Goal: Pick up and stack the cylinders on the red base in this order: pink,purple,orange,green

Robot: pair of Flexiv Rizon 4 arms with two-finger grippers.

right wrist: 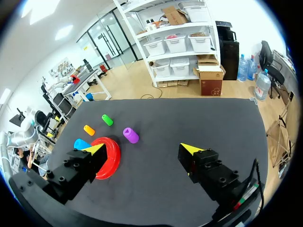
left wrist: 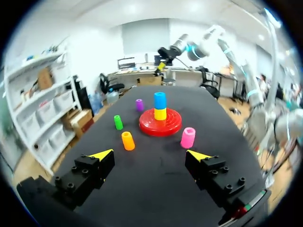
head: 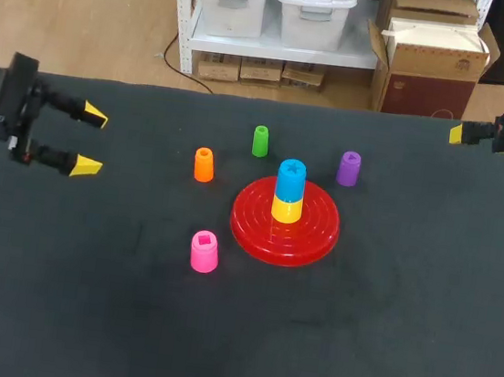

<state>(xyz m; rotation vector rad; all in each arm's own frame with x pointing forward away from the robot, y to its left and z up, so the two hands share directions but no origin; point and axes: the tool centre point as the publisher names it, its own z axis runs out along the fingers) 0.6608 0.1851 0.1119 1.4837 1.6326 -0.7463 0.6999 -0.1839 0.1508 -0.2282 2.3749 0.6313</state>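
Note:
The red base (head: 312, 240) sits mid-table with a yellow cylinder (head: 287, 209) and a blue cylinder (head: 291, 175) stacked on it. Around it stand the pink cylinder (head: 205, 251) in front left, orange (head: 203, 164) and green (head: 260, 141) behind left, and purple (head: 349, 168) behind right. My left gripper (head: 88, 141) hangs open at the left edge, empty; ahead of it (left wrist: 150, 154) lie orange (left wrist: 128, 140), pink (left wrist: 188, 137) and the base (left wrist: 160, 126). My right gripper (head: 466, 134) is at the far right back corner, open (right wrist: 144, 148) and empty, with purple (right wrist: 131, 135) ahead.
The dark table cloth (head: 352, 348) stretches wide in front of the base and to both sides. In the right wrist view the base (right wrist: 111, 158) is partly hidden behind one finger, with green (right wrist: 107, 120) and orange (right wrist: 89, 130) beyond.

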